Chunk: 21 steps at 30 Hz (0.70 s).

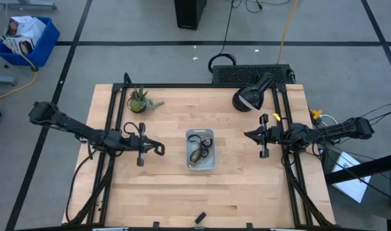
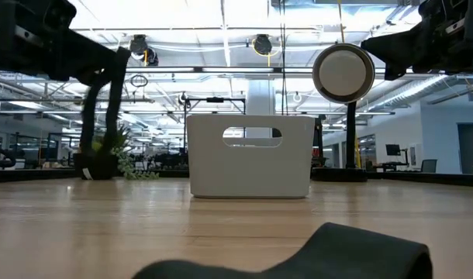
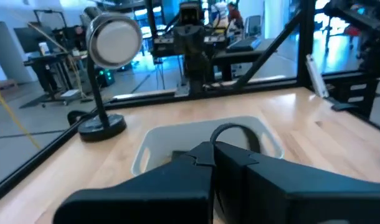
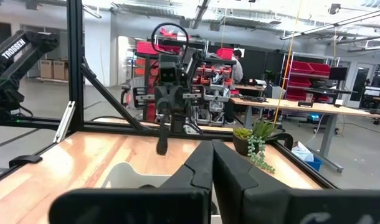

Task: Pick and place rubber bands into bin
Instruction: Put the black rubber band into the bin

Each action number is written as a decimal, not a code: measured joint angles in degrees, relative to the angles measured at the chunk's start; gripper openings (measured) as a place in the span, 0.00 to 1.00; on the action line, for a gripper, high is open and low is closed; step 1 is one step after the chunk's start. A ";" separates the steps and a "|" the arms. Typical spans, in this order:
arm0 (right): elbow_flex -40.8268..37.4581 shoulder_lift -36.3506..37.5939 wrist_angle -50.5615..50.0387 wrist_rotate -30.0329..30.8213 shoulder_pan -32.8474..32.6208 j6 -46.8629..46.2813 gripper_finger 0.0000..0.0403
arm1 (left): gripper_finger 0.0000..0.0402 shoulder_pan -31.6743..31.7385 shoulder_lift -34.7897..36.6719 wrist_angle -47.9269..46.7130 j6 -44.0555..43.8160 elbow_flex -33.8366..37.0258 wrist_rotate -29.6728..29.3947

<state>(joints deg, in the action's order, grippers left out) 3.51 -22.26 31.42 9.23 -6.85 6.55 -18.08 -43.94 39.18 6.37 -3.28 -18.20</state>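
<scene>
The bin (image 1: 200, 149), a small pale tray, stands at the table's middle; it also shows in the low view (image 2: 250, 167). Tan and black rubber bands (image 1: 200, 151) lie tangled inside it. My left gripper (image 1: 162, 149) is shut on a black rubber band, hovering left of the bin, pointing at it; its shut fingertips show in the left wrist view (image 3: 212, 149). My right gripper (image 1: 247, 135) is shut and empty, right of the bin, pointing toward it; its fingertips show in the right wrist view (image 4: 212, 148).
A small potted plant (image 1: 139, 101) stands at the far left and a round-headed desk lamp (image 1: 250, 96) at the far right. A small black block (image 1: 199, 218) lies near the front edge. A black frame borders the table's left, far and right sides.
</scene>
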 joint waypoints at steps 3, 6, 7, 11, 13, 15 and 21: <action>0.00 -0.48 -0.03 0.04 0.01 0.13 0.00 | 0.00 1.57 0.17 -0.58 -0.81 0.70 0.04; 0.00 -0.87 0.04 0.07 0.01 0.14 0.00 | 0.00 3.29 0.17 -0.75 -2.74 0.71 0.04; 0.00 -0.90 0.00 0.09 0.01 0.14 0.00 | 0.00 3.89 0.17 -0.38 -3.69 0.71 -0.63; 0.00 -0.90 0.05 0.13 0.01 0.15 0.00 | 0.00 5.75 -0.65 0.99 -8.51 -1.78 -11.32; -0.01 -0.92 0.06 0.16 0.02 0.16 0.00 | 0.00 6.12 -2.09 -1.24 -7.26 -4.84 -10.32; -0.01 -0.92 0.06 0.17 0.02 0.16 0.00 | 0.00 6.40 -4.41 -4.76 -5.96 -9.21 -8.64; -0.02 -0.92 0.06 0.09 0.02 -0.20 0.00 | 0.00 7.64 -16.84 -14.69 -0.02 -26.01 -3.15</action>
<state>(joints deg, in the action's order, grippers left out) 3.49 -23.18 31.48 9.32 -6.83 6.35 -10.43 -60.78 24.49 6.36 -29.29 -21.35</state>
